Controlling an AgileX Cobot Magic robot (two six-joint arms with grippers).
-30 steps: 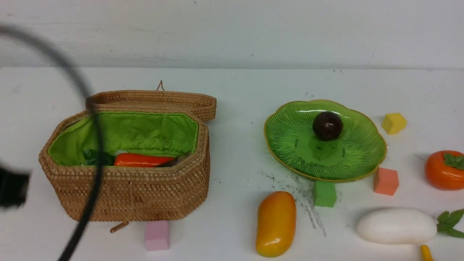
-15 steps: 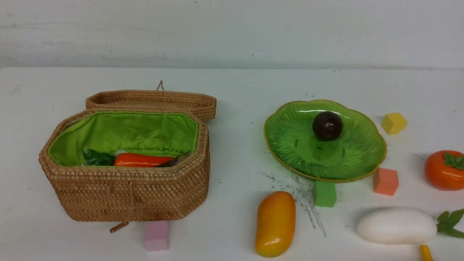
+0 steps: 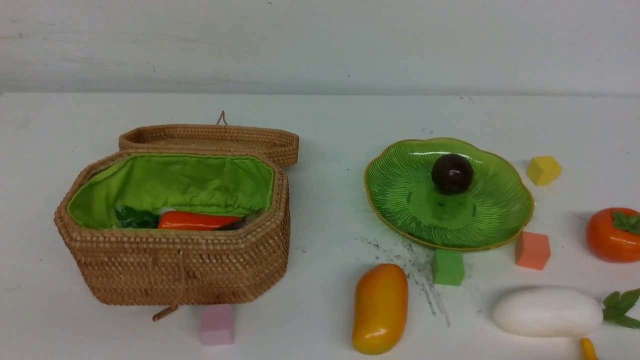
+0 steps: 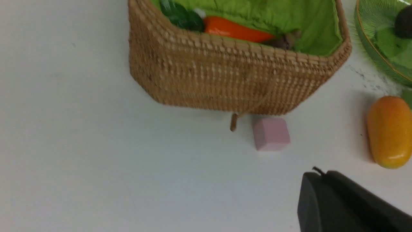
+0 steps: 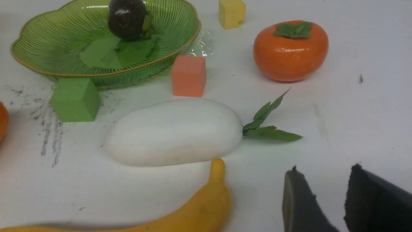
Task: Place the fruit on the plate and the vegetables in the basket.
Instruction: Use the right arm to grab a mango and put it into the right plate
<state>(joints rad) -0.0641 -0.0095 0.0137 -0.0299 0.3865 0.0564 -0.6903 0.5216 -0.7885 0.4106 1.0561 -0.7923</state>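
The basket [image 3: 175,270] stands open on the left, holding the carrot [image 3: 197,220] and a dark eggplant end [image 4: 281,41]. On the plate [image 3: 400,195] sits the maroon ball [image 3: 452,173]. The mango [image 3: 380,309], the persimmon [image 3: 614,235], the white radish [image 3: 547,311] and the banana [image 5: 199,209] lie on the table. My left gripper [image 4: 322,172] is shut and empty, above the table near the basket's front. My right gripper [image 5: 323,170] hangs open beside the radish leaves and the banana tip. Neither gripper shows in the front view.
Foam cubes lie around: pink [image 3: 216,325] in front of the basket, green [image 3: 447,267] and orange [image 3: 532,250] at the plate's near rim, yellow [image 3: 543,170] at its right. The basket's lid [image 3: 210,137] lies open behind it.
A dark cable and part of the left arm that crossed the left of the front view have gone out of frame. The objects have not moved.
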